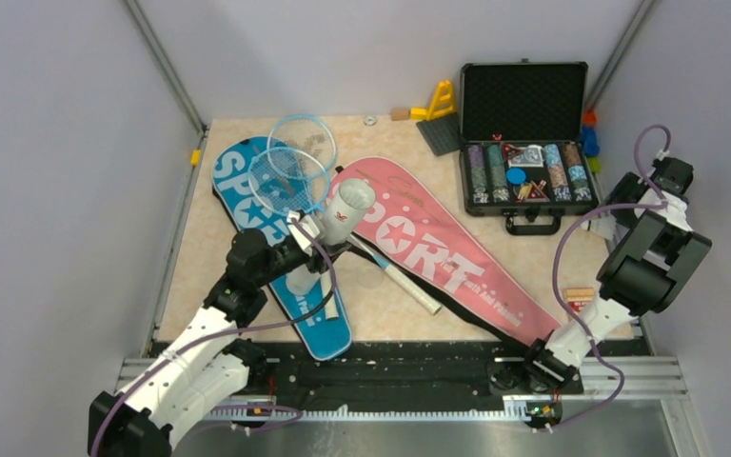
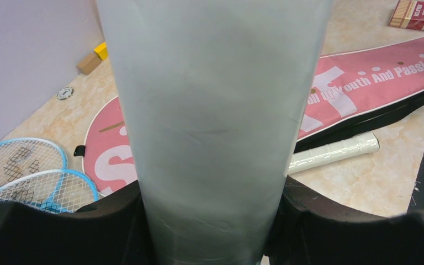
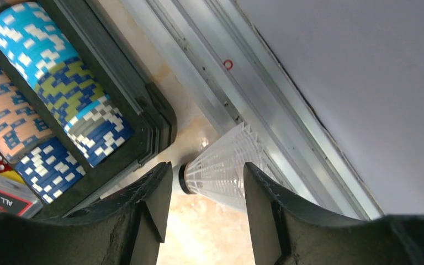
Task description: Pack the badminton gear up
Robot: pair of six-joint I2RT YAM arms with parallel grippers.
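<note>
My left gripper [image 1: 312, 231] is shut on the white cylindrical tube [image 1: 345, 209] and holds it tilted above the blue SPORT cover [image 1: 247, 195]. In the left wrist view the tube [image 2: 215, 110] fills the gap between my fingers [image 2: 212, 226]. Two light-blue rackets [image 1: 293, 160] lie on the blue cover, with one white handle [image 1: 409, 286] beside the pink SPORT cover [image 1: 447, 252]. My right gripper [image 3: 207, 190] is open at the right wall [image 1: 640, 197], with a white shuttlecock [image 3: 223, 165] lying on the table just beyond the fingertips.
An open black case of poker chips [image 1: 525, 133] stands at the back right, close to my right gripper [image 3: 61, 99]. A yellow toy [image 1: 438, 100] sits at the back edge. A small red box [image 1: 579, 297] lies at the front right. An aluminium rail [image 3: 226, 83] runs along the right wall.
</note>
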